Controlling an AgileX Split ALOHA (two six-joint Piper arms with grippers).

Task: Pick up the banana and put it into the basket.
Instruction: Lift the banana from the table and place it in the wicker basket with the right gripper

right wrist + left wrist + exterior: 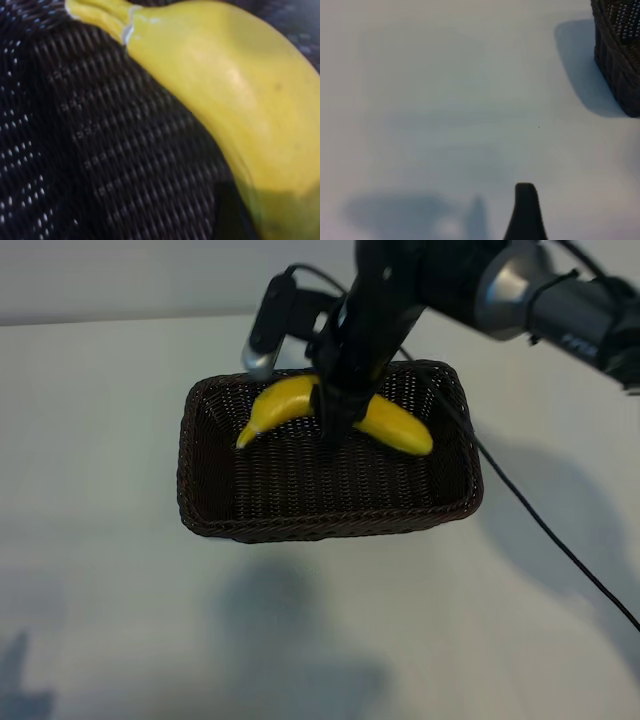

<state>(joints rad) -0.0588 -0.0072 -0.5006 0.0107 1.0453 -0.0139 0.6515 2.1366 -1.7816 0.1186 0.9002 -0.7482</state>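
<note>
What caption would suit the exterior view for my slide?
Right end effector holds the banana over the wicker basket on the white table.

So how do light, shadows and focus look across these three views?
Exterior view: even light, soft shadows on the table, the right pincer dark around the banana over the basket. Left wrist view: pale and flat, the basket's shadow clear. Right wrist view: banana very close, soft, with a glare patch.
</note>
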